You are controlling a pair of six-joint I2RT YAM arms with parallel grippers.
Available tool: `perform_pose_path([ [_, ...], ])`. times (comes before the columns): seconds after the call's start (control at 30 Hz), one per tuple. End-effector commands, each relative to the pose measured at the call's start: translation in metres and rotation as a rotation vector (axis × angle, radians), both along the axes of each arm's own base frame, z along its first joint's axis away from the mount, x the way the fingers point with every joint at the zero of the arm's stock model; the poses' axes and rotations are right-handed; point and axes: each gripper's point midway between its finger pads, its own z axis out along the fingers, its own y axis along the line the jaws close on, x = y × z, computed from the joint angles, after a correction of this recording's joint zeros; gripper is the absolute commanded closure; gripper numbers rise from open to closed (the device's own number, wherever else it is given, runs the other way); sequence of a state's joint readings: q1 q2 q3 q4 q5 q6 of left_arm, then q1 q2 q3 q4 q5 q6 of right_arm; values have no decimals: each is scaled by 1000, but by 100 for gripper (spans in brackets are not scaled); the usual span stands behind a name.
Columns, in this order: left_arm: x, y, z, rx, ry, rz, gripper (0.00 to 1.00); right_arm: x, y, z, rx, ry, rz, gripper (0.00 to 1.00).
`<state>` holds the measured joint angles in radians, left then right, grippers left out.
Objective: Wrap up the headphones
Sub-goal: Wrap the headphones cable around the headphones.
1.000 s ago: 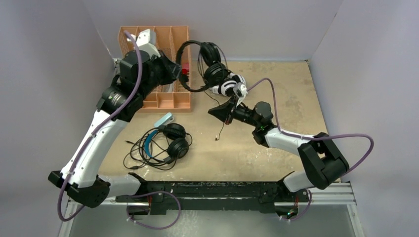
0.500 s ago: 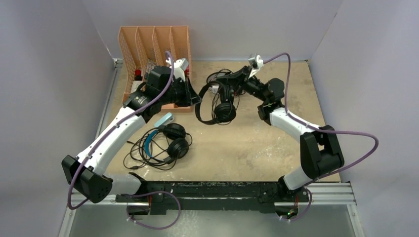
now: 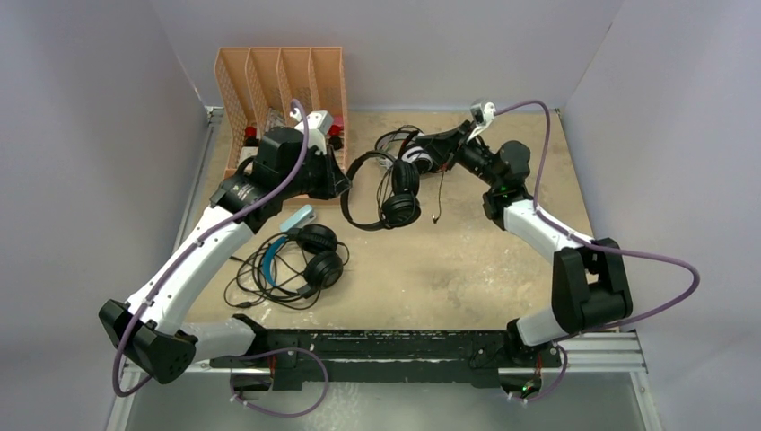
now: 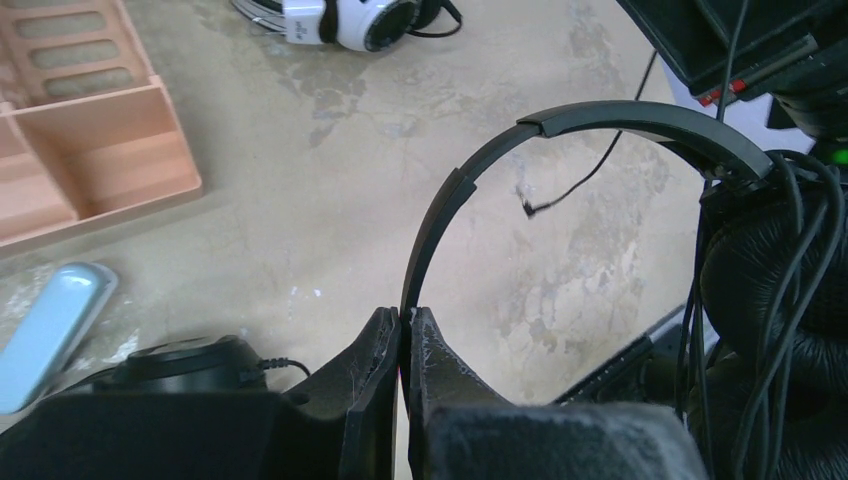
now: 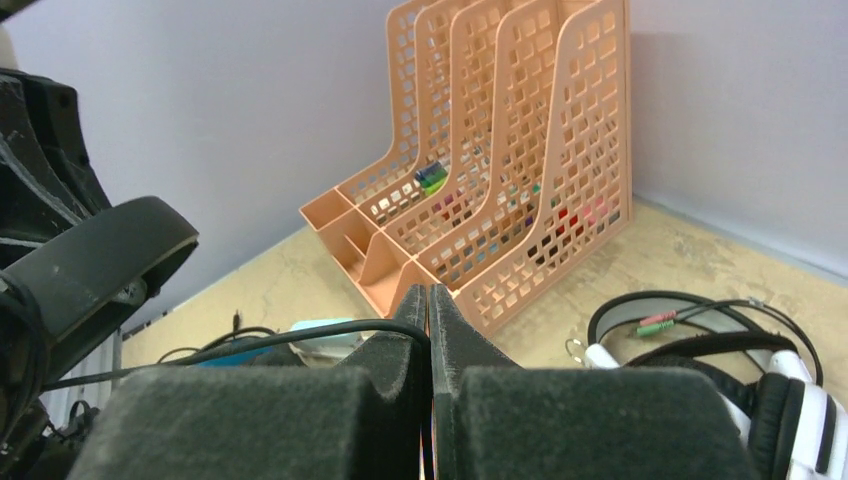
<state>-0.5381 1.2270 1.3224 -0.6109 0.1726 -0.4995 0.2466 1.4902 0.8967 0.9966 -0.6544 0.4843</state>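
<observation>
My left gripper (image 4: 407, 318) is shut on the thin headband (image 4: 600, 115) of the slim all-black headphones (image 3: 397, 208), held off the table beside the organizer. Their ear cups (image 4: 770, 290) hang at the right with cable looped round them. My right gripper (image 5: 428, 295) is shut on their thin black cable (image 5: 300, 335), up by the white-and-black headphones (image 5: 790, 400) at the back. The cable's plug (image 3: 434, 218) dangles free. The headphones with the blue headband (image 3: 301, 256) lie near the front left with their cable loose.
An orange file organizer (image 3: 283, 81) stands at the back left, close behind my left gripper (image 3: 345, 184). A light blue flat object (image 3: 298, 218) lies just in front of it. Grey walls enclose the table on three sides.
The left arm brought the black headphones down and forward from high at the back. The right arm swung from mid-table to the back, taking the cable with it.
</observation>
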Motion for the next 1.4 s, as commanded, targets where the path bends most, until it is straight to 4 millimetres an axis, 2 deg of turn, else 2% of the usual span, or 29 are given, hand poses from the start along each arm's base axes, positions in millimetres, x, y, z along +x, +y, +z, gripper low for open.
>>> perform_pose_path([
  [0.0,6,19,52,-26,-142,106,100,9,-14,17,-78,-65,-93,100],
  [0.2,31,48,95,-128,-193,400,100,-15,8,-26,-63,81,67,100],
  [0.33,50,62,125,-207,-252,553,100,-43,38,-39,-22,134,148,99],
  [0.43,66,74,138,-196,-291,657,100,-63,62,-43,-16,175,212,99],
  [0.6,85,101,150,-118,-344,827,100,-92,69,-50,10,242,247,100],
  [0.7,90,111,146,-22,-348,874,100,-107,62,-57,-36,260,219,100],
  [0.8,90,123,142,62,-344,902,100,-113,41,-74,-138,286,115,100],
  [0.87,89,124,139,94,-336,873,100,-115,26,-92,-201,319,40,100],
  [0.93,88,117,133,109,-319,817,100,-110,14,-94,-209,338,-32,100],
  [1.1,84,97,108,145,-251,674,100,-77,-14,-74,-285,317,-230,97],
  [1.2,83,102,92,212,-223,669,100,-58,-33,-63,-335,317,-309,98],
  [1.37,89,125,73,317,-208,753,100,-55,-45,-52,-375,293,-316,98],
])
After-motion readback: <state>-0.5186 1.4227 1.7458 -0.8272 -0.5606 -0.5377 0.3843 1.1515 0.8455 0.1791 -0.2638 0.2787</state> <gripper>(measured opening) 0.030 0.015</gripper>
